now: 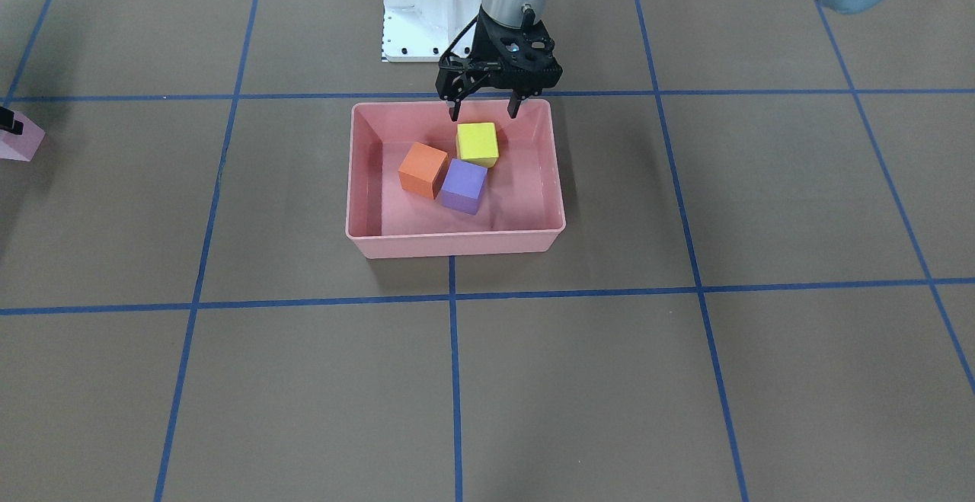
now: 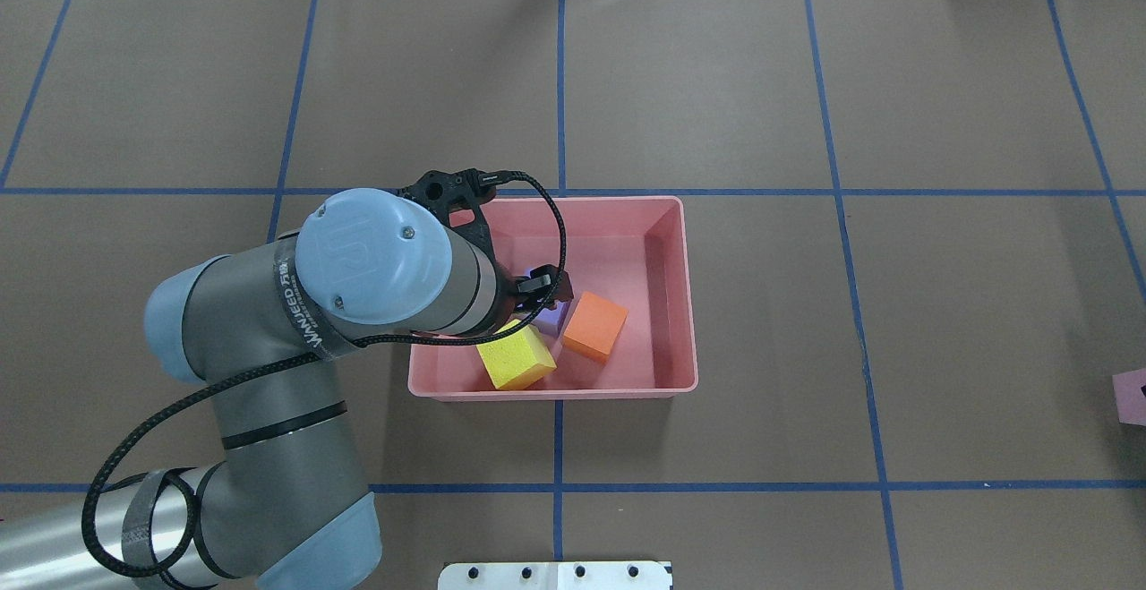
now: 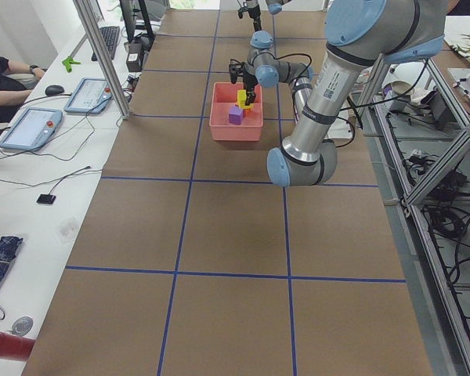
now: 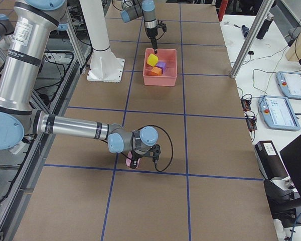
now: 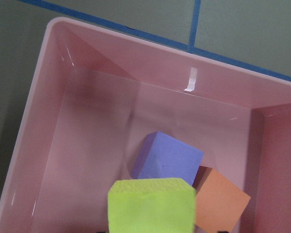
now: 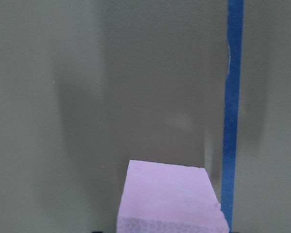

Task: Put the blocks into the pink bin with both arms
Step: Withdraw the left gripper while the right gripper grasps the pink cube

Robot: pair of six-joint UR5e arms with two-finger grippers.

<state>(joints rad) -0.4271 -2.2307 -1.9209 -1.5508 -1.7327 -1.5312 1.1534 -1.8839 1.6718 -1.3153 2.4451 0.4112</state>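
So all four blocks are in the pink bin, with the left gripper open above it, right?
No. Only three are in the pink bin: orange block, yellow-green block and purple block. The pale pink block lies out on the table, as the overhead exterior view shows. The left gripper is open above the bin.

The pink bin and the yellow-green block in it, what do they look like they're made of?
Pink bin: probably moulded plastic, smooth and slightly glossy; a white glare streak sits on its inner wall. Yellow-green block: likely foam, matte, with a finely pitted upper edge and no shine.
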